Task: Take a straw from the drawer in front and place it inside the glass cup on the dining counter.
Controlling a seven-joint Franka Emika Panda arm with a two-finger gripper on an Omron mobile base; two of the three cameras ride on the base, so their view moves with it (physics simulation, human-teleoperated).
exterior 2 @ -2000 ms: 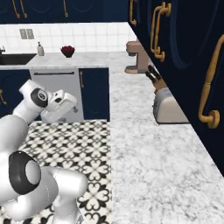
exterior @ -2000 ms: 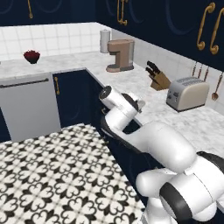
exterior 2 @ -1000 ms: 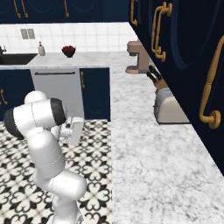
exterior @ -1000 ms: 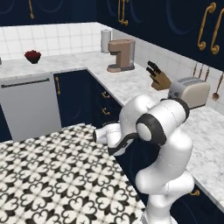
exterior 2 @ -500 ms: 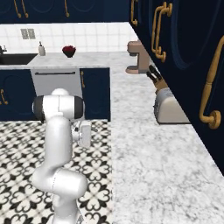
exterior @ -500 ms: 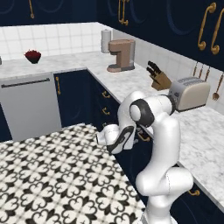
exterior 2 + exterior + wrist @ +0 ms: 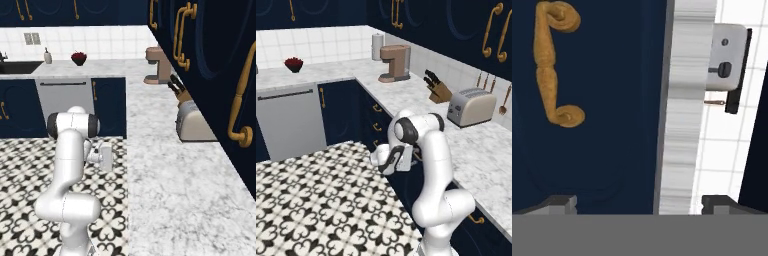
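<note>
The drawer (image 7: 602, 125) is shut; its navy front faces my hand, rolled sideways in the hand view, with its curved gold handle (image 7: 554, 65) up and to the left. My gripper (image 7: 639, 204) is open, fingertips (image 7: 559, 202) wide apart, holding nothing, a short way off the front. In the base views the hand (image 7: 390, 159) (image 7: 106, 156) hangs low beside the navy cabinet run under the marble worktop (image 7: 476, 165). The straw is hidden. The glass cup and dining counter are out of view.
On the worktop stand a toaster (image 7: 472, 106), a knife block (image 7: 437, 89) and a coffee machine (image 7: 396, 62). A grey dishwasher (image 7: 290, 122) and a red bowl (image 7: 294, 63) are at the back left. Patterned floor (image 7: 316, 200) spreads left of the arm.
The arm has folded more upright over its base and brought the hand a little closer to the cabinet front. The jaws have stayed open.
</note>
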